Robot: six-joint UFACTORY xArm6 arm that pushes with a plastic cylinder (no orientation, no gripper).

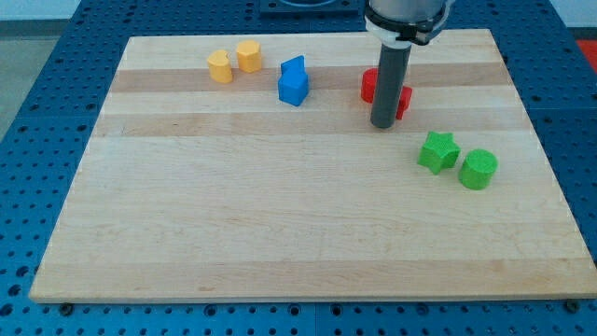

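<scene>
Nearest the view's bottom, a green cylinder [478, 169] and green star [437, 151] are sitting together, while my tip [382, 124], a bare rod carrying no gripper, is resting just in front of two partly hidden red blocks [369, 85], with two blue blocks [293, 82] and two yellow blocks [234, 62] lying farther toward the view's left.

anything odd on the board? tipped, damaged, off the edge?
Nothing stands out. All blocks sit flat on the wooden board. My tip rests in front of two red blocks, partly hiding both.
</scene>
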